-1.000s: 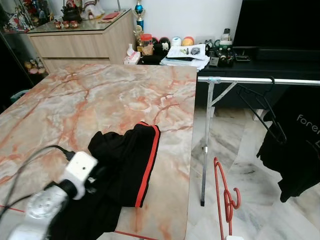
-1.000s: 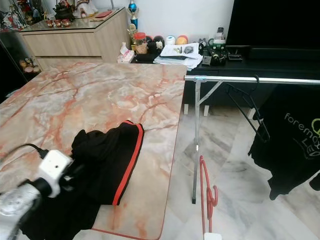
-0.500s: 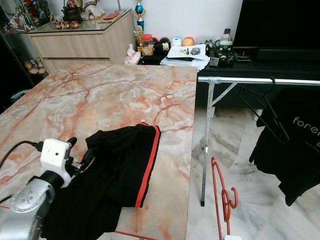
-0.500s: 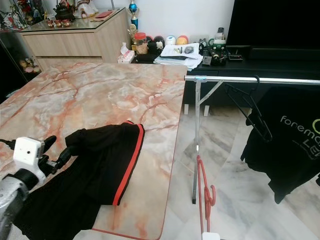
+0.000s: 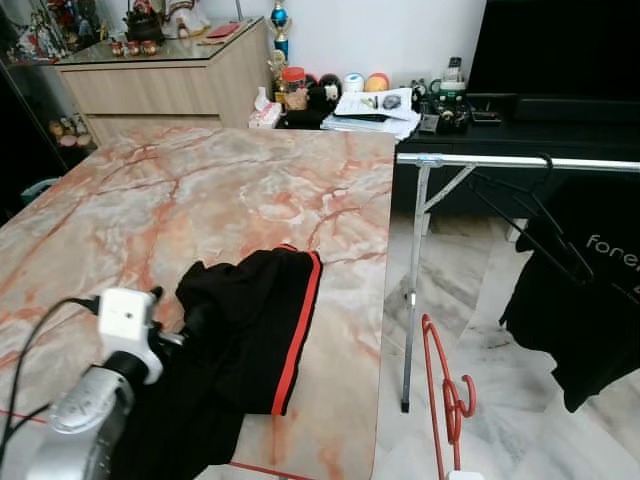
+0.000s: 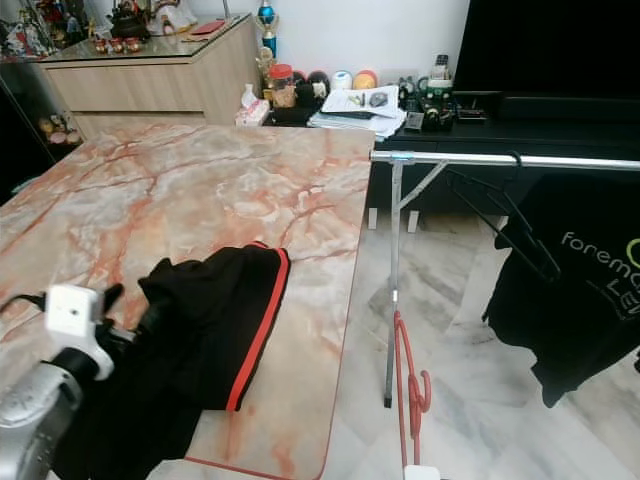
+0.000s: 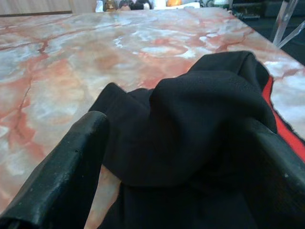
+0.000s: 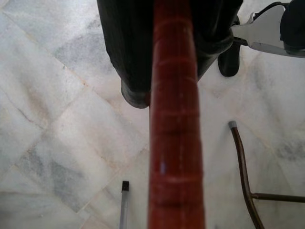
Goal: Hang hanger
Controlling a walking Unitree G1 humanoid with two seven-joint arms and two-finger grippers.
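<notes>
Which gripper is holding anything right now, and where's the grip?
The right gripper clamps the red hanger on a straight bar. The left gripper straddles the black garment, open, not gripping.

Black garment (image 5: 250,330) on marble table (image 5: 200,200); possibly shorts.

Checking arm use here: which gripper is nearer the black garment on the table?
Left. The left gripper straddles the black garment on the table; the right gripper holds the red hanger beside the table.

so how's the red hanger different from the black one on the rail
The red hanger is bare and held low beside the table, hook well above the floor; the black hanger hangs by its hook from the silver rail, next to a black shirt. The red one looks thicker. Both carry no garment.
</notes>
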